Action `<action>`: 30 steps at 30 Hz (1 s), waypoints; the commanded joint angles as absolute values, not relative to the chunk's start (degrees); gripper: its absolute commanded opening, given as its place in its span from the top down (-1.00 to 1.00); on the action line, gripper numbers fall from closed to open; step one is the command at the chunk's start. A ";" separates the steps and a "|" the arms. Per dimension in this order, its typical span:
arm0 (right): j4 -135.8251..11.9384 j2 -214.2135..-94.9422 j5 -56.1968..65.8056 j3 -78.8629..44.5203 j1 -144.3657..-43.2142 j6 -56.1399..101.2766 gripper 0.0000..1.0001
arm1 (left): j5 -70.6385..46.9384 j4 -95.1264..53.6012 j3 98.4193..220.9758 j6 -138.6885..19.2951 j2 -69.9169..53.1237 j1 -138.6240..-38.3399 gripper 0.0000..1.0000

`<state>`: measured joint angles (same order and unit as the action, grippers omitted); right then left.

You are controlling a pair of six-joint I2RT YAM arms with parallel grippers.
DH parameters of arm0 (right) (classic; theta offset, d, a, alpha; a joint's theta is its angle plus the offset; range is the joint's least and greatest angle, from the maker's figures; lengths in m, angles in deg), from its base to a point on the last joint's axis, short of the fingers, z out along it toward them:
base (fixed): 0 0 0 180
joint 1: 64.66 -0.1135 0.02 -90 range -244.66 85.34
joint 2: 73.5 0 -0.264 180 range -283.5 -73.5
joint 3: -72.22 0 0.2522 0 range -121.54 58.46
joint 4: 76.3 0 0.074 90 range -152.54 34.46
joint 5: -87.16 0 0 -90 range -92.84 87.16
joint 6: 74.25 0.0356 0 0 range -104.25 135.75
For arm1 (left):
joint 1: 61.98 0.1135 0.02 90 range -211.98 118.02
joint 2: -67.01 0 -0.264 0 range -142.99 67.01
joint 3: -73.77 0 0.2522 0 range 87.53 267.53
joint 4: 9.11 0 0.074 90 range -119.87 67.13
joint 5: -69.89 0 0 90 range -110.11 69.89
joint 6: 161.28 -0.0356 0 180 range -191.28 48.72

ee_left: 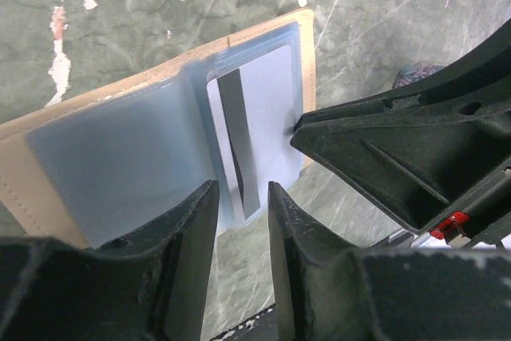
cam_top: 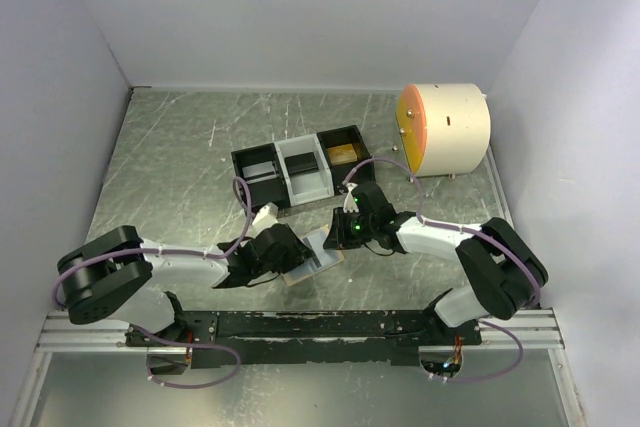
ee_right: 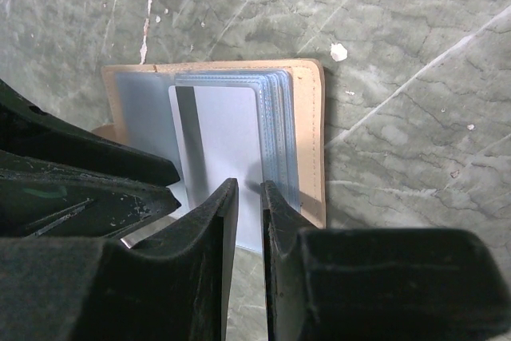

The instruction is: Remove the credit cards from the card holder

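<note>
Right wrist: open card holder [ee_right: 310,117], 1 silver-grey card [ee_right: 223,137] inside.

The top external camera sits high above and behind the arm bases [cam_top: 330,325], facing forward and down, far enough off to take in the whole table [cam_top: 180,167]. The left wrist camera rides just behind the left gripper [ee_left: 242,189] and looks out along its jaws from very close. The card holder [ee_left: 120,165] lies just beyond the jaw tips. The right wrist camera looks past the right gripper [ee_right: 249,188] the same way (from roughly the opposite side). Both wrist views share the card holder and its silver-grey card [ee_right: 223,133], and each shows the other gripper beside its own jaws. The top view holds all of this, small.
</note>
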<state>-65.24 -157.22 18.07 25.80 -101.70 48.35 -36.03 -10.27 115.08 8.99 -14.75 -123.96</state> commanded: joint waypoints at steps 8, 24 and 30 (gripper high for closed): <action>-62.60 -158.48 18.34 26.53 -101.86 48.46 0.63 | -34.94 -2.17 112.83 9.86 -16.81 -123.97 0.45; -63.06 -159.14 19.38 26.23 -101.86 48.63 0.63 | -35.12 0.04 111.31 10.58 -17.61 -123.95 0.62; -62.55 -159.02 19.60 26.21 -101.87 48.20 0.62 | -34.09 1.31 112.22 9.42 -19.05 -123.96 0.61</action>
